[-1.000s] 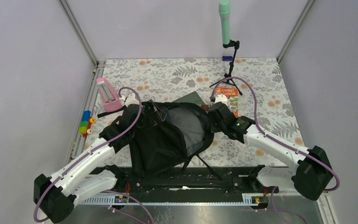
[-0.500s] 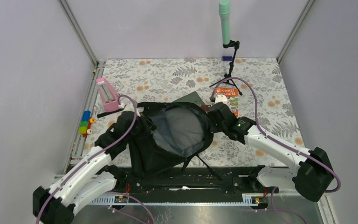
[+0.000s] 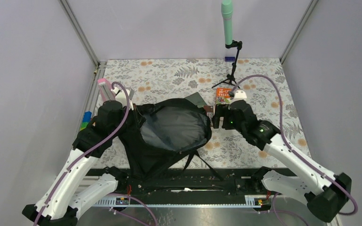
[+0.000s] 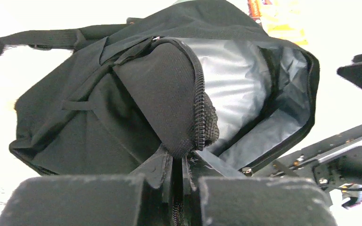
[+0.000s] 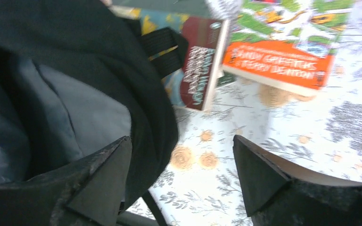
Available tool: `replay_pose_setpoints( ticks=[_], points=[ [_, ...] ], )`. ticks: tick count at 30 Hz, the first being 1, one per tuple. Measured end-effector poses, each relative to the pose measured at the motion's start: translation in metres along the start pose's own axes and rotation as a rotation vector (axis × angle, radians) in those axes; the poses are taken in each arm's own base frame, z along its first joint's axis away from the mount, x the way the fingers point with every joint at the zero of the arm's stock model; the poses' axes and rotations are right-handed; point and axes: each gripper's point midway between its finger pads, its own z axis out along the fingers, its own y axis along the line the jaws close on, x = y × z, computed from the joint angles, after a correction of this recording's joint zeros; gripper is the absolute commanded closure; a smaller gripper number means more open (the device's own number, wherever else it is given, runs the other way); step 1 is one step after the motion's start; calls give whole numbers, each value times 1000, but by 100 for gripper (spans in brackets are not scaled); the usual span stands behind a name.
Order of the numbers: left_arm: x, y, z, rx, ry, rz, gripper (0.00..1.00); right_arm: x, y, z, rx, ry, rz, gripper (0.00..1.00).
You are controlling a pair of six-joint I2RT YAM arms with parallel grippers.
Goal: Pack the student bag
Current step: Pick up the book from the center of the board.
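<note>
The backpack (image 3: 169, 136) lies mid-table (image 3: 169, 75) against the near edge, its mouth open upward and the grey lining showing. The left claw (image 4: 176, 188) is clamped on the zipper rim (image 4: 200, 108) at the mouth's left side, holding it up. The right claw (image 5: 179, 174) is spread wide and empty at the mouth's right side. The next move, I judge, turns on the 3 books. The maroon book (image 5: 200, 75) touches the backpack's far right side, the orange book (image 5: 278, 66) lies just beside it toward the right edge, and the green book (image 3: 195, 100) pokes out behind the bag. All lie just beyond the right claw toward the far edge, so the right arm is nearer. The maroon book's long axis points away from that claw. The orange book is cut off in the wrist view, so its axis is less sure.
</note>
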Motion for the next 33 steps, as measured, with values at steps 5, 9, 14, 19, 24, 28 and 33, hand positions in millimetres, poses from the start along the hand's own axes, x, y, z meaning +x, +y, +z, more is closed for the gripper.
replay_pose_setpoints(
  ticks=[5,9,14,19,24,28,33],
  points=[
    [5,12,-2,-37,1,78,100,-18,-38,-15,71,-83,195,9],
    [3,29,-5,-106,-46,116,100,5,-51,-7,89,-89,371,9],
    [3,54,2,-225,-91,130,100,37,-55,18,83,-102,592,5],
    [7,70,5,-278,-154,138,100,47,-62,44,94,-146,809,4],
    [5,80,-6,-311,-222,136,100,73,-79,66,136,-187,998,4],
    [3,82,-8,-326,-236,139,100,78,-90,77,178,-232,1101,7],
    [5,84,-2,-335,-212,147,100,64,-92,92,157,-305,1203,8]
  ],
)
